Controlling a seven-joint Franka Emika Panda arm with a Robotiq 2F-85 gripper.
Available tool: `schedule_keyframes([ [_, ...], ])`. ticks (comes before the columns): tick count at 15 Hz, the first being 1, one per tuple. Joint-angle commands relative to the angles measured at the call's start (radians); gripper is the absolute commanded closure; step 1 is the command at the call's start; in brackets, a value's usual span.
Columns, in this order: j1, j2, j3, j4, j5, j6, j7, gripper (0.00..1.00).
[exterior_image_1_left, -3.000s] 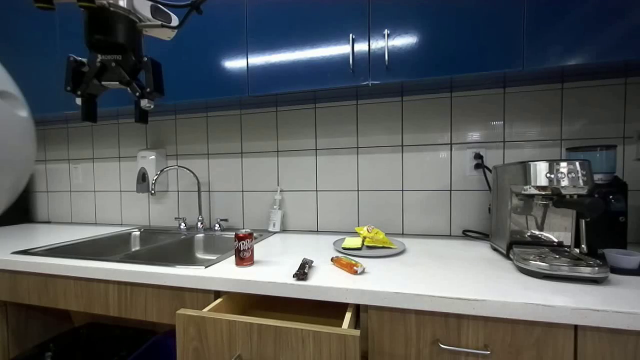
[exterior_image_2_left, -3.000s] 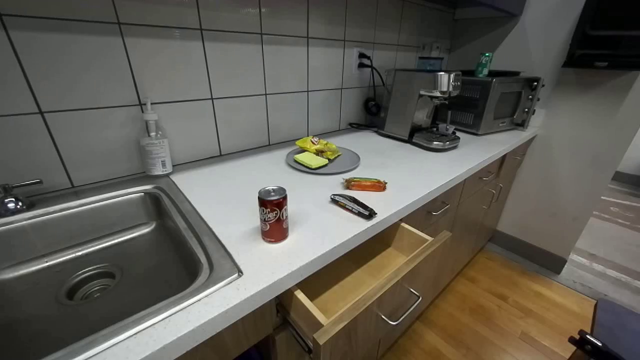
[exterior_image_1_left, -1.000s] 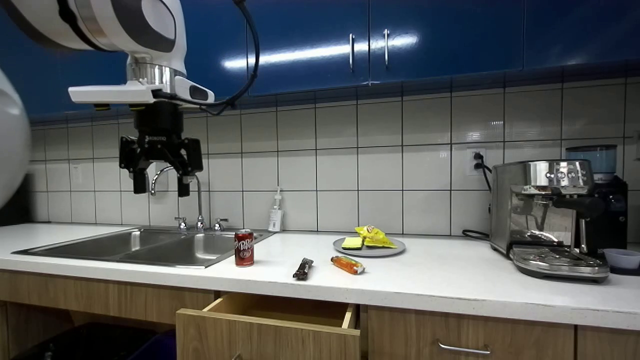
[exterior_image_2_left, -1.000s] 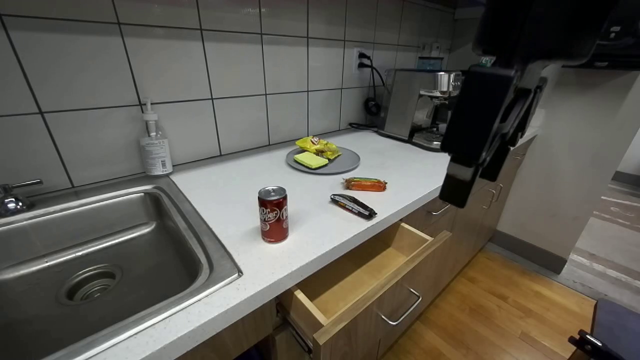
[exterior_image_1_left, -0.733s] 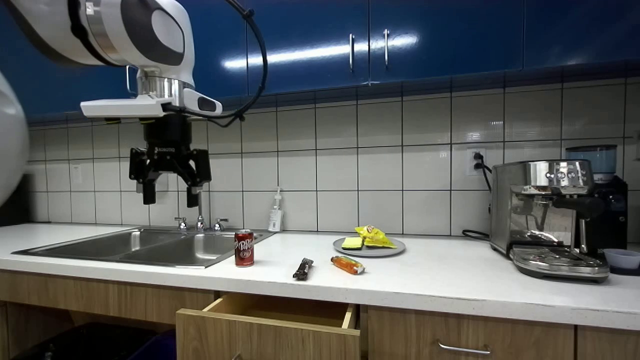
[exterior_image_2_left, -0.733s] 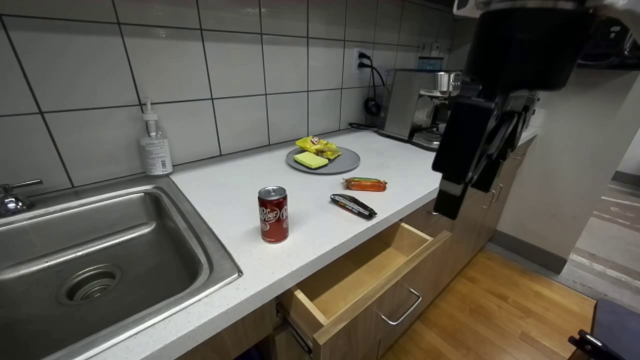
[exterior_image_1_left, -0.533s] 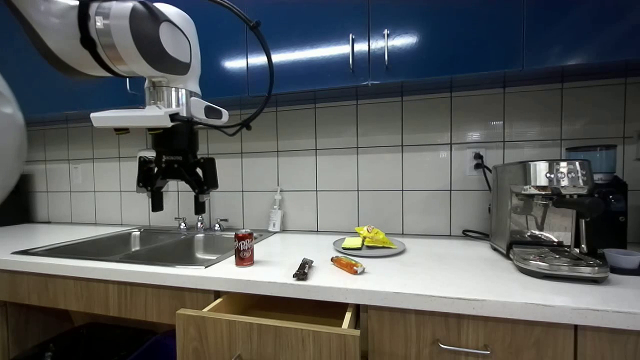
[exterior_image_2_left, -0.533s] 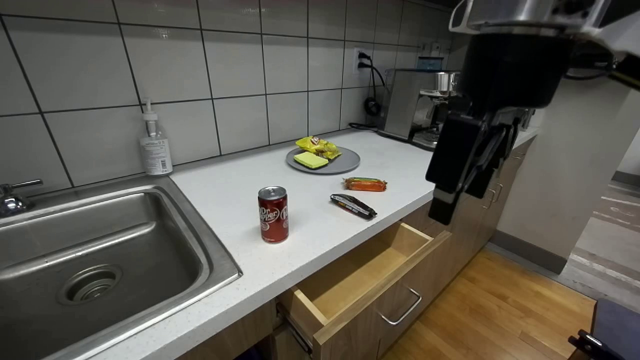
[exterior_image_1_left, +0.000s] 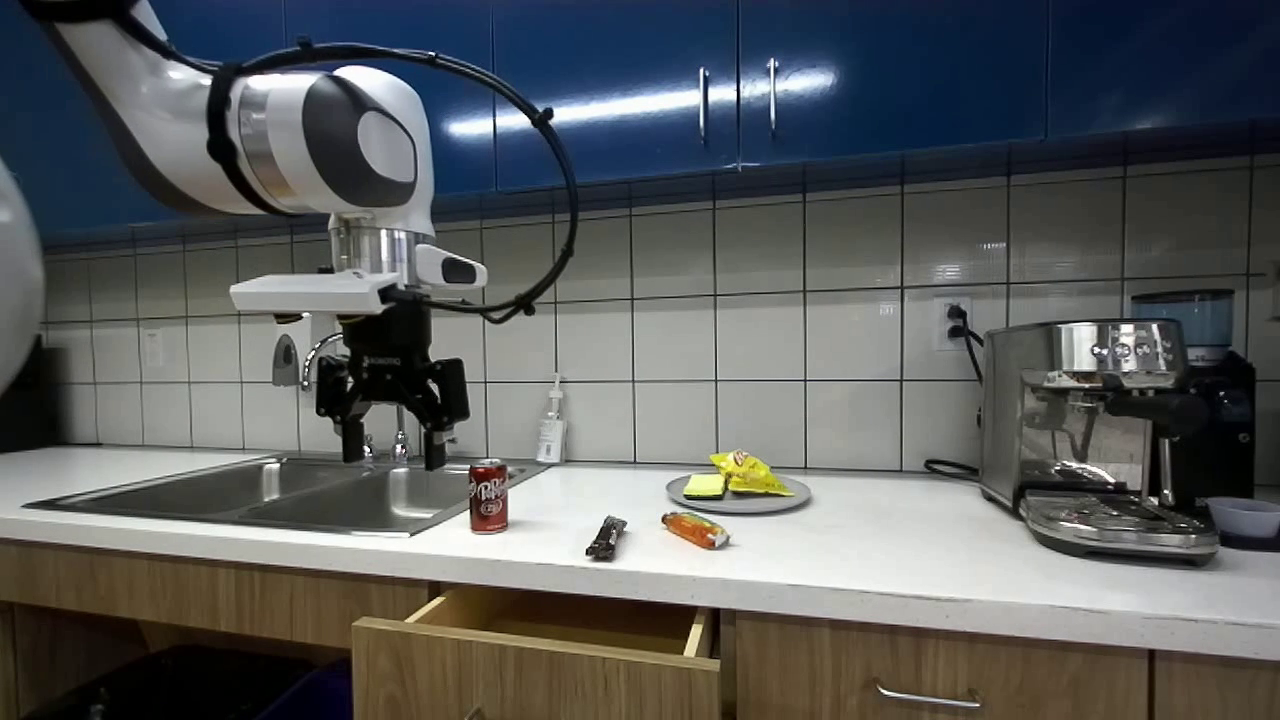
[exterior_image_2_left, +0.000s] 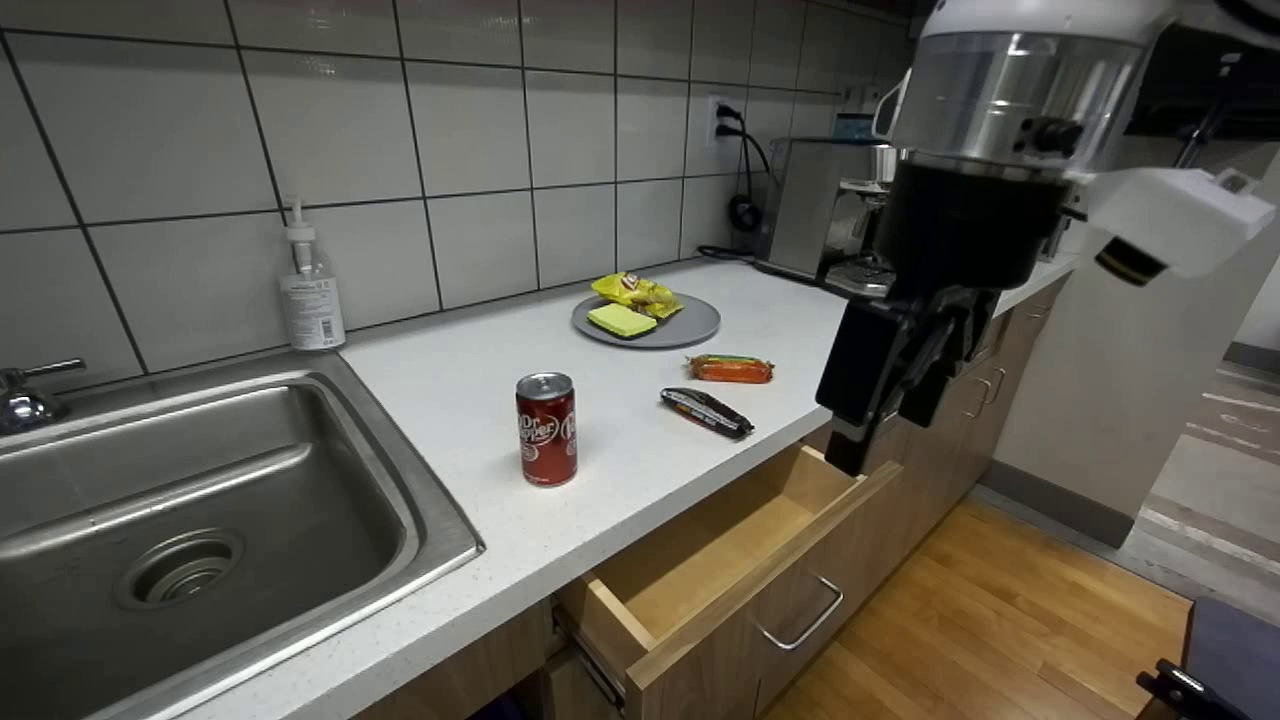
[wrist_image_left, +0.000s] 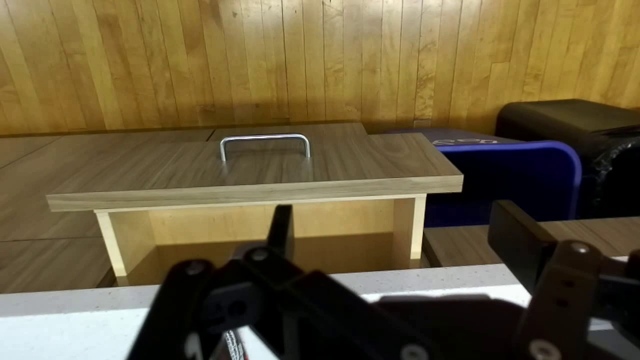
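My gripper (exterior_image_1_left: 393, 457) hangs pointing down with its fingers spread wide and nothing between them. In the wrist view the gripper (wrist_image_left: 392, 222) appears in front of the pulled-out wooden drawer (wrist_image_left: 255, 192) and the counter edge. A red soda can (exterior_image_1_left: 489, 497) stands upright on the counter, lower than the fingertips and apart from them. Right of it in an exterior view lie a dark wrapped bar (exterior_image_1_left: 606, 538) and an orange packet (exterior_image_1_left: 695, 530). A grey plate (exterior_image_2_left: 700, 325) bears a yellow-green sponge (exterior_image_2_left: 622, 320) and a yellow bag (exterior_image_2_left: 640, 293). Part of the bar (wrist_image_left: 234, 345) shows behind the gripper linkage.
A steel sink (exterior_image_2_left: 330, 450) lies beside the can, with a faucet (exterior_image_1_left: 400, 440) and a soap bottle (exterior_image_2_left: 312, 300) behind. The coffee machine (exterior_image_1_left: 1100, 430) stands farther along the counter. Blue cabinets (exterior_image_1_left: 620, 60) hang above. A blue bin (wrist_image_left: 505, 175) sits beside the drawer.
The arm has come down, bringing the gripper lower and toward the can and drawer; it shifts right in an exterior view. Its fingers stay spread. The counter objects and drawer have not moved.
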Motion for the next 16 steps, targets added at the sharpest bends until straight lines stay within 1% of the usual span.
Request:
schedule_keyframes([
  [1, -0.019, 0.065, -0.006, -0.001, -0.016, 0.077, -0.01, 0.0],
  [9, -0.028, 0.21, -0.024, 0.01, -0.013, 0.223, -0.015, 0.0],
  [16, -0.028, 0.335, -0.031, 0.035, -0.021, 0.335, -0.046, 0.0],
])
